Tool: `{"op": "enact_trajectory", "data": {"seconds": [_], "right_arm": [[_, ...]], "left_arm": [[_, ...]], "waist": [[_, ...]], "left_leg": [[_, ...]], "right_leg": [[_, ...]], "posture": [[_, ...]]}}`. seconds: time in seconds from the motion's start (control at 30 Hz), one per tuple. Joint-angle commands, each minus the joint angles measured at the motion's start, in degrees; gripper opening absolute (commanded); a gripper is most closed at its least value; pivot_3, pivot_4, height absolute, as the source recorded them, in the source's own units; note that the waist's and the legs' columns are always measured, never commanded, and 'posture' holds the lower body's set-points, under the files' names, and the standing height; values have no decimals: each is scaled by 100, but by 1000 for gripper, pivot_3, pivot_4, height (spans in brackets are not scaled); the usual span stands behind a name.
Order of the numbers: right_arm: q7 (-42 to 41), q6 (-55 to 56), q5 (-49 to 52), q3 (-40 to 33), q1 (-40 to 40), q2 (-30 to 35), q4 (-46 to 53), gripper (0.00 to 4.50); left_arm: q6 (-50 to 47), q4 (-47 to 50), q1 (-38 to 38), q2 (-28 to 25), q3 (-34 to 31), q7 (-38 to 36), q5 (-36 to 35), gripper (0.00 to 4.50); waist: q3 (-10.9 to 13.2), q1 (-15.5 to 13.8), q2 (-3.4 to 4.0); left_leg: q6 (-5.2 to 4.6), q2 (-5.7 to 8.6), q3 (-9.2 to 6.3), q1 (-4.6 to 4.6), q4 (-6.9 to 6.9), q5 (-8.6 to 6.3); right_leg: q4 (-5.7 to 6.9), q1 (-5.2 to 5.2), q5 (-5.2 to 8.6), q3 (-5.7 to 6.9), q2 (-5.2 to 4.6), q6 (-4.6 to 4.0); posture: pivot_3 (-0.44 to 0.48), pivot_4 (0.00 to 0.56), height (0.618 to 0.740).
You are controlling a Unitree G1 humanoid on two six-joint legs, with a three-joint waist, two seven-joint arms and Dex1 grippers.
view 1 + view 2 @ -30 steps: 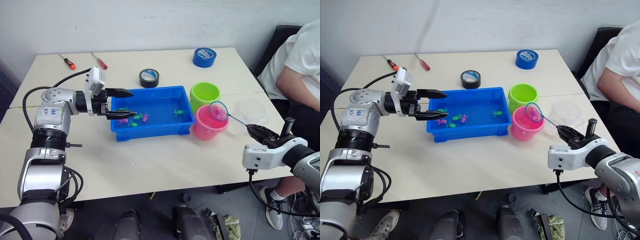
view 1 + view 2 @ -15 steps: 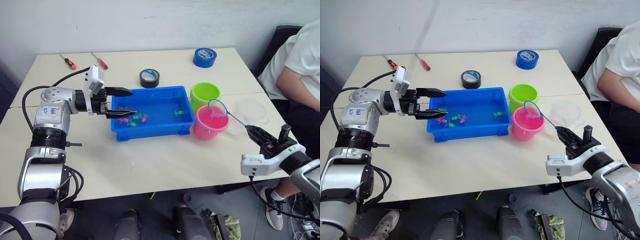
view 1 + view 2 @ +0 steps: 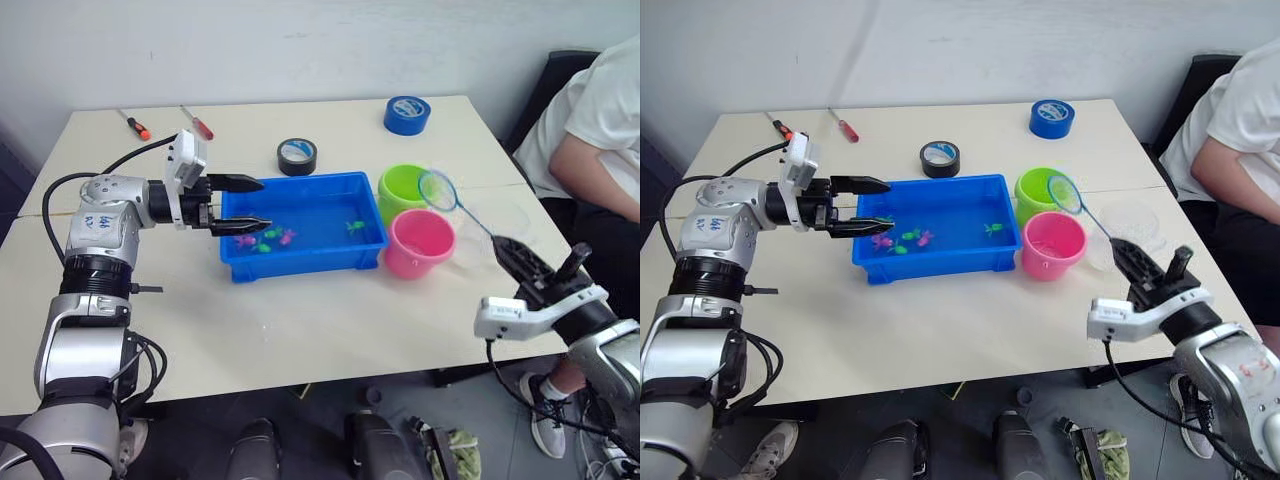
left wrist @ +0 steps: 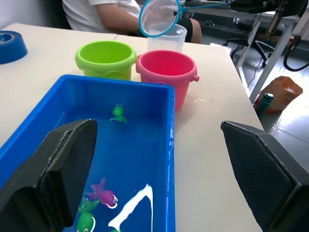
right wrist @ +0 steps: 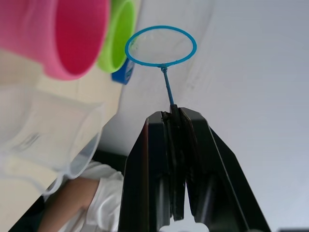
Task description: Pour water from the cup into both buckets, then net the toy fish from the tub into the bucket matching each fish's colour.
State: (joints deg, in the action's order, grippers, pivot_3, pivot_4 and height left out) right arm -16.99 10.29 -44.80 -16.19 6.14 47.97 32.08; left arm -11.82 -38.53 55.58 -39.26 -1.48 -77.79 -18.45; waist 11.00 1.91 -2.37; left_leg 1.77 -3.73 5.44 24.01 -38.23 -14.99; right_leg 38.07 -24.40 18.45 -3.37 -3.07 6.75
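The blue tub (image 3: 303, 224) is the landmark: its near long side faces a wide stretch of bare table (image 3: 300, 320), while its far side is partly hemmed by a black tape roll (image 3: 297, 155) close behind it. At its right end the green bucket (image 3: 410, 189) and pink bucket (image 3: 419, 243) stand packed against it and each other, with the clear cup (image 3: 487, 228) just beyond (little gap there). A net (image 3: 437, 190) hangs above the buckets, and the left gripper (image 3: 240, 205), fingers spread, occupies the tub's left end.
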Motion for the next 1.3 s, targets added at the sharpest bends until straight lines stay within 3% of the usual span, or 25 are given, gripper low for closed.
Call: {"op": "enact_trajectory", "data": {"seconds": [0.03,0.1,0.23,0.5,0.7,0.9,1.3], "right_arm": [[-475,-190,915,144,-451,-136,216,0],[-945,-722,1536,394,-966,-368,225,0],[-2223,-2990,3014,1008,-2500,-1058,80,0],[-2975,-5970,4455,1632,-4321,-1585,-588,0],[-3012,-6360,4687,2436,-4935,-1551,-1236,0],[-3055,-6254,4695,2993,-5036,-1417,-1639,0],[-3037,-6011,4638,3558,-5046,-1474,-2038,0]], "left_arm": [[55,-43,15,-308,-279,157,48,4474],[102,-156,4,-482,-347,275,108,4474],[207,-230,-262,-901,-495,487,228,4474],[-301,710,-1246,-1152,-834,918,69,4474],[-687,1541,-1967,-1192,-1118,1234,-54,4474],[-1054,2277,-2501,-1151,-1274,1465,-243,4474],[-1493,2993,-2840,-1179,-1401,1750,-552,4474]], "waist": [[0,-14,0],[0,-3,0],[0,54,0],[1,-36,0],[0,-19,1],[0,-15,1],[0,2,0]], "left_leg": [[0,0,-1,-1,2,0],[-2,-1,-3,-1,1,0],[-6,-3,-3,-14,3,4],[-9,-7,-5,-8,3,5],[-12,-4,-4,5,3,5],[-14,-3,-2,8,4,4],[-14,-3,-2,8,7,3]], "right_leg": [[0,0,0,0,0,0],[0,1,0,0,2,0],[12,8,-1,-2,3,0],[29,0,3,7,-2,-7],[31,-16,3,11,-10,-8],[26,-19,3,11,-10,-8],[22,-20,3,10,-9,-8]], "posture": [[0,150,731],[0,150,731],[0,150,731],[0,150,731],[0,150,731],[0,150,731],[0,150,731]]}}
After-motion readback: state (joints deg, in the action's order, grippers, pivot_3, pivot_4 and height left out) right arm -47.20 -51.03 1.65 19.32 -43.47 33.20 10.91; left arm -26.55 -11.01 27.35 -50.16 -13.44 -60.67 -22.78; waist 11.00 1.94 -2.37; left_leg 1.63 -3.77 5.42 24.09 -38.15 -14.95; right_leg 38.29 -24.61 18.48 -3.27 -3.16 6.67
